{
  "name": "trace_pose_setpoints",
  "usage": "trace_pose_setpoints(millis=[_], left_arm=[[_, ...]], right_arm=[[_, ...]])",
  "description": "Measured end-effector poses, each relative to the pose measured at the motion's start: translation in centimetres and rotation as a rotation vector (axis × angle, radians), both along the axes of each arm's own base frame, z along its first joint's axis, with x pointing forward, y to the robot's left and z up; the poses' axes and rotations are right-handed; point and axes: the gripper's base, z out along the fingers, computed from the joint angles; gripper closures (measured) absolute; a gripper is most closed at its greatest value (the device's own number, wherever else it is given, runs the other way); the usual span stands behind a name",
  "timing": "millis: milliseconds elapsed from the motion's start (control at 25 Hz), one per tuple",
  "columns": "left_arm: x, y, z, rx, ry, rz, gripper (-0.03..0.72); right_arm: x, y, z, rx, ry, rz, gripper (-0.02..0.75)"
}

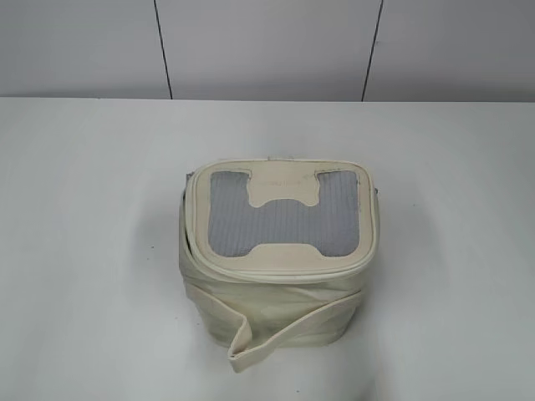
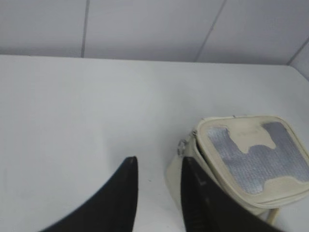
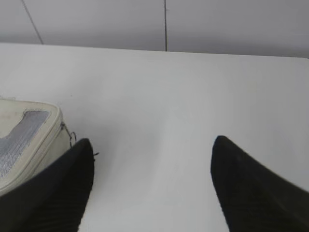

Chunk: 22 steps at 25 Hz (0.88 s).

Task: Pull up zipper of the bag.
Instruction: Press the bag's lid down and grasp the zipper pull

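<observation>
The cream boxy bag (image 1: pixel 276 276) stands in the middle of the white table, with its grey mesh lid and H-shaped patch facing up. The zipper (image 1: pixel 194 238) runs around the lid rim. One silver ring pull (image 2: pixel 181 147) hangs at the bag's left side, another (image 3: pixel 68 136) at its right side. My left gripper (image 2: pixel 159 162) is open, high above the table, holding nothing. My right gripper (image 3: pixel 152 145) is wide open and empty, to the right of the bag (image 3: pixel 26 140). Neither gripper shows in the exterior view.
A loose cream strap (image 1: pixel 280 330) wraps the bag's front and ends in a fold at the lower left. A grey panelled wall (image 1: pixel 267 46) stands behind the table's far edge.
</observation>
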Motion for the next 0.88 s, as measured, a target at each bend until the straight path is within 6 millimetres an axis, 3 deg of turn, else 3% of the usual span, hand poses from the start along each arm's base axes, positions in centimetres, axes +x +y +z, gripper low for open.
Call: trace_pose_setpoints(millis=[160, 360, 560, 880], left_arm=[[3.4, -1.5, -1.3, -0.041, 0.118, -0.149, 0.445], [7.0, -2.8, -3.2, -0.07, 0.195, -0.306, 0.445], [9.3, -3.2, -4.5, -0.088, 0.243, -0.352, 0.433], [13.2, -3.4, -5.6, -0.061, 0.319, -0.371, 0.371]], right_arm=[[3.3, 1.3, 1.2, -0.105, 0.071, 0.133, 0.148], [9.0, 3.6, 1.8, -0.254, 0.287, 0.301, 0.164], [14.3, 5.9, 1.7, -0.305, 0.452, 0.492, 0.201], [22.1, 9.5, 1.8, -0.283, 0.556, 0.757, 0.209]])
